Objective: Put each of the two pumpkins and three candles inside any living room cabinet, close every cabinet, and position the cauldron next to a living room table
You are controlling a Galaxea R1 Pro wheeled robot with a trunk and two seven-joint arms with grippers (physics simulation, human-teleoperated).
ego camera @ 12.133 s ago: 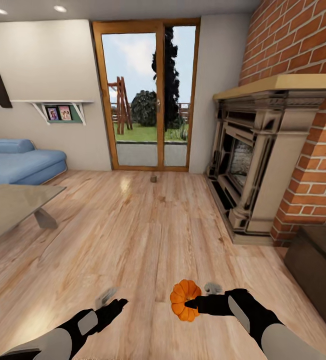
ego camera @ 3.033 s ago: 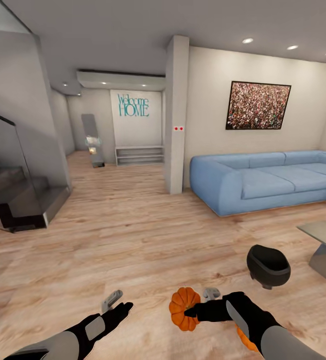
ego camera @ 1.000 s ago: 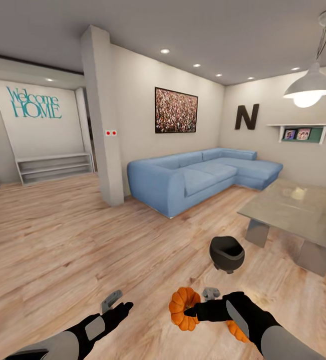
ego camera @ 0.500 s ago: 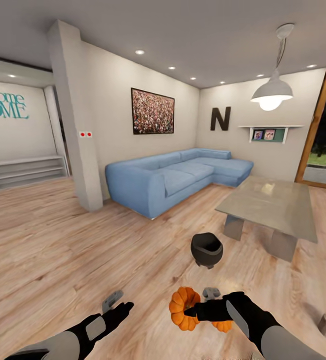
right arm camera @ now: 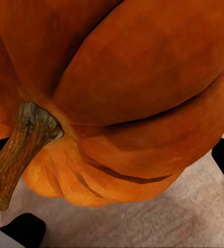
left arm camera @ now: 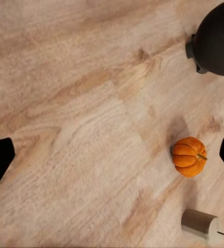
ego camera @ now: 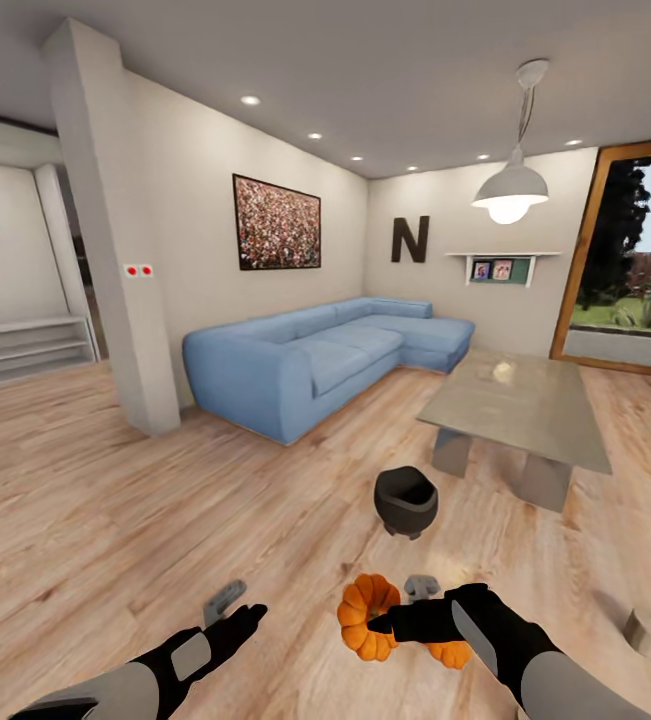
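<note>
The right tool (ego camera: 390,622) is pinching a ribbed orange pumpkin (ego camera: 367,617) and holding it up off the plank floor (ego camera: 115,520); from the right wrist the fruit is sitting hard against the camera, its brown stem (right arm camera: 16,152) angling out to one side. The left tool (ego camera: 227,603) is hanging beside it with nothing between its fingers, which are standing spread wide at the two edges of the left wrist view.

Taking the black cauldron (ego camera: 405,500) as the mark: it is sitting on the floor just beyond the held pumpkin. The glass-topped coffee table (ego camera: 515,410) is standing near it, on the far side toward the garden door (ego camera: 625,270), not touching it. The blue corner sofa (ego camera: 315,360) is lying further back from the cauldron, against the wall.

A second pumpkin (left arm camera: 189,156) is resting on the floor on the robot's side of the cauldron, peeking out from under the right arm in the head view. A stubby grey-tan candle (ego camera: 650,632) is standing on the boards well off to the right of the cauldron, and the left wrist is picking up a candle (left arm camera: 200,225) standing upright just beside that second pumpkin.
</note>
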